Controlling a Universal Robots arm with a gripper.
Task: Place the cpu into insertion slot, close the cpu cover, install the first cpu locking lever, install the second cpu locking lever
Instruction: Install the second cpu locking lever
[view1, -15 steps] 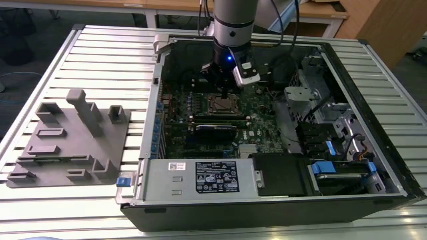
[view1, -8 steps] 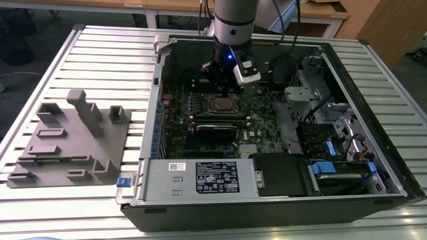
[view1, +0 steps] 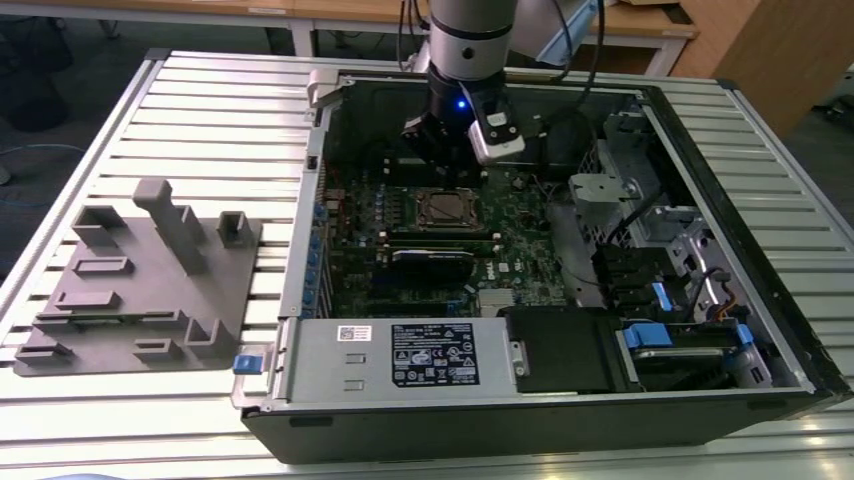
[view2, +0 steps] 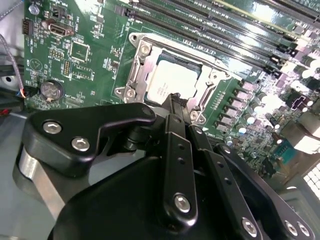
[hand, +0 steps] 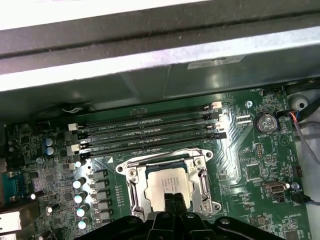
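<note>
Black, bolted linkage arms of the gripper crowd the foreground of the second wrist view, their two narrow fingers running side by side and pressed together, with nothing pinched between them. The tips hang just at the near edge of the cpu, a small flat square chip with a pale silvery-tan metal top; whether they touch it cannot be told. That chip lies flat inside the insertion slot, a square socket with a shiny metal rim and round screw heads at its corners, on the green motherboard. A thin silver frame, the cpu cover, lies around the chip and shows it through its window.

In the first wrist view the same chip sits squarely in the socket, the frame's bright bars along its sides, and the closed fingertips overlap its nearer edge. This view also takes in four long narrow black memory slots lined up just beyond the socket, a round coin battery well off to one side, and the grey case wall behind.

From the exterior view the open black computer case lies on a slatted white metal table. Its grey arm drops in from above, the gripper hanging just beyond the socket. A grey moulded fixture tray rests on the table at the exterior view's left, well apart from the case.
</note>
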